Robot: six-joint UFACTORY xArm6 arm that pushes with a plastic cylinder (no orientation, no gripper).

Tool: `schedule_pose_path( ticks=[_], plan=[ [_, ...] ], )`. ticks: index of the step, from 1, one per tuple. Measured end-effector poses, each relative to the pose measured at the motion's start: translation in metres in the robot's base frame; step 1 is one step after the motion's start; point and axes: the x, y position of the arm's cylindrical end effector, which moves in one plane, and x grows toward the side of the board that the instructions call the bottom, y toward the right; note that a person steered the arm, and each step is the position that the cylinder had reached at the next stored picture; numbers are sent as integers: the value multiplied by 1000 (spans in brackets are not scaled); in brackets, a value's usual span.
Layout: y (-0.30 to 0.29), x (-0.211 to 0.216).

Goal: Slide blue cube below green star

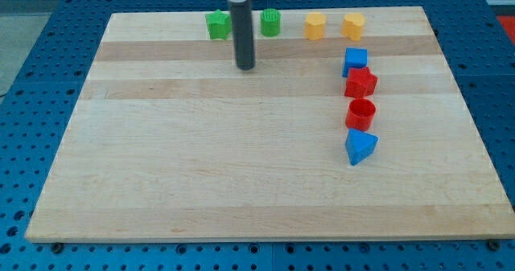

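The blue cube (355,60) sits at the view's upper right, at the top of a column of blocks. The green star (217,25) lies near the board's top edge, left of centre. My tip (245,66) rests on the board just below and right of the green star, between it and the green cylinder (270,22). The tip is far to the left of the blue cube and touches no block.
A yellow hexagon (315,26) and another yellow block (353,26) lie along the top edge. Below the blue cube are a red star (360,83), a red cylinder (360,113) and a blue triangular block (360,146). The wooden board (201,182) lies on a blue pegboard.
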Motion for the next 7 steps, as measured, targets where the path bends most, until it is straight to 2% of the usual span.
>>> schedule_pose_path(
  ticks=[3, 4, 5, 7],
  plan=[
    [117, -16],
    [146, -31],
    [147, -31],
    [208, -28]
  ],
)
